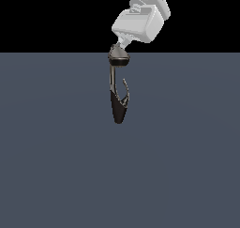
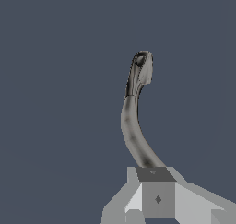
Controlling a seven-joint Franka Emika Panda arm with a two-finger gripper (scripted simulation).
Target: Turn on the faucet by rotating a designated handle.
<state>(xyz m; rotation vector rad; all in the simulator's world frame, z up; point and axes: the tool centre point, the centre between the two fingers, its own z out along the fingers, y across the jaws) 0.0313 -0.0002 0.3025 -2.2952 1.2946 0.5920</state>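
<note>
In the exterior view, the faucet stands on the flat grey floor, close to that surface's far edge and about midway between its side edges. Its long axis runs nearly upright: the tapered black body comes to a point at the bottom, a thin grey stem rises from it, and the cone-shaped head sits at the top, just crossing the far edge line. The handle branches from the body on the exterior view's right and curves upward like a hook, its tip pointing up and slightly back toward the stem. It is shorter than the stem and stands apart from it. The white arm comes down from the top edge, a little right of centre, and its lower end meets the top of the head. The gripper is hidden behind the arm housing and the head here, so I cannot tell whether it is parted or closed.

In the wrist view, a curved grey part of the faucet sweeps away from the camera over the grey floor and ends in a small rounded tip. A grey block of the gripper lies at its near end, touching or overlapping it. The fingers cannot be made out separately.
</note>
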